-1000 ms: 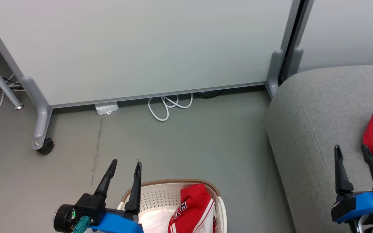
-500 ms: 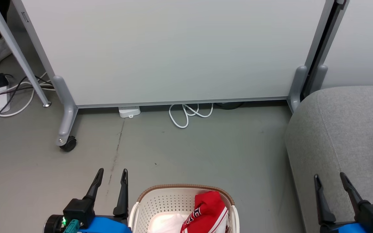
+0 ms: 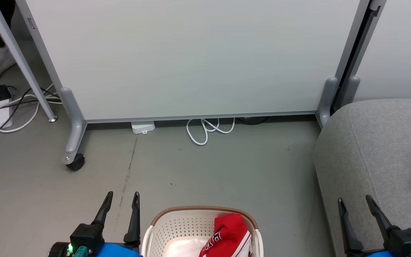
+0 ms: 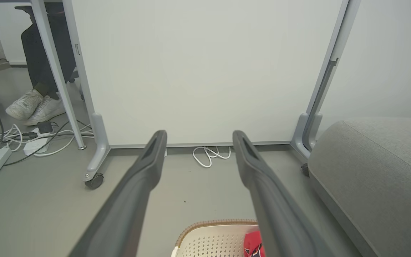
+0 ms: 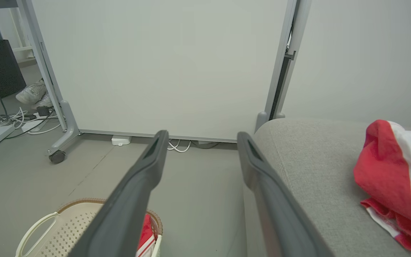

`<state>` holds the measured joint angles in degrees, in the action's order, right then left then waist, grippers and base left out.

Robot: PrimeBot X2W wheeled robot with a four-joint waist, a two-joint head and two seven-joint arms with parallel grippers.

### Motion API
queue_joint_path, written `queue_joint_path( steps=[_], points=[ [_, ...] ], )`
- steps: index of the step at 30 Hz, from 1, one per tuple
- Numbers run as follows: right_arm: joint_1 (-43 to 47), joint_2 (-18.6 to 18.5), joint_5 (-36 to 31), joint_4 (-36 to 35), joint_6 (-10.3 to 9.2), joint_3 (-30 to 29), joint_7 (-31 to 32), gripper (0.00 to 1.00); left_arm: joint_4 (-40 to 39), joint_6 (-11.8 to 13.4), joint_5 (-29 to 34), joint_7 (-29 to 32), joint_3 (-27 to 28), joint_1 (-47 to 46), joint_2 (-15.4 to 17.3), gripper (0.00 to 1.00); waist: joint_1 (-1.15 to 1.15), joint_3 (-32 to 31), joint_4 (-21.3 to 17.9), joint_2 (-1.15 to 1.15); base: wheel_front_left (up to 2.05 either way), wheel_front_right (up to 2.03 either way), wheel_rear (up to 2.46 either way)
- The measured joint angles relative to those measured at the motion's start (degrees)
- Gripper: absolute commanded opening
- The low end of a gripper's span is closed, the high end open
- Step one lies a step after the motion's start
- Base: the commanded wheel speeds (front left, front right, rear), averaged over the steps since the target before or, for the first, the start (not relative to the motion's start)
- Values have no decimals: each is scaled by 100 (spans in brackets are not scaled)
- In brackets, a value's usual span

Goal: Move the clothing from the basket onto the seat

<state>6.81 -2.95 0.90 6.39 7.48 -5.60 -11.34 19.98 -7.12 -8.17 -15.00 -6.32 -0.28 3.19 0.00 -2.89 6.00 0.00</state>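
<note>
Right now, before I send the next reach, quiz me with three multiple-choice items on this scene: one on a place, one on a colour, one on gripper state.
1. Where does the loose red garment lie?
A) on a shelf
B) on the seat
C) on a table

2. What colour is the rim of the basket?
A) brown
B) blue
C) black

3. How do the left gripper and the right gripper stand?
A) both open, empty
B) both shut on cloth
C) one open, one shut

Answers:
1 B: the right wrist view shows it resting on the grey cushion.
2 A: a brown woven-look band tops the cream walls.
3 A: each pair of fingers is spread with nothing between.
</note>
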Motion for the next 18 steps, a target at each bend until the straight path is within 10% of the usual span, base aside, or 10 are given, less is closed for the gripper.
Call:
queue_joint_path(
  steps=[18],
  points=[
    [27,0,70,-20,0,77,10,100,25,-8,-30,0,-174,3,-16,100,1,153,-84,0,0,0,0]
  ],
)
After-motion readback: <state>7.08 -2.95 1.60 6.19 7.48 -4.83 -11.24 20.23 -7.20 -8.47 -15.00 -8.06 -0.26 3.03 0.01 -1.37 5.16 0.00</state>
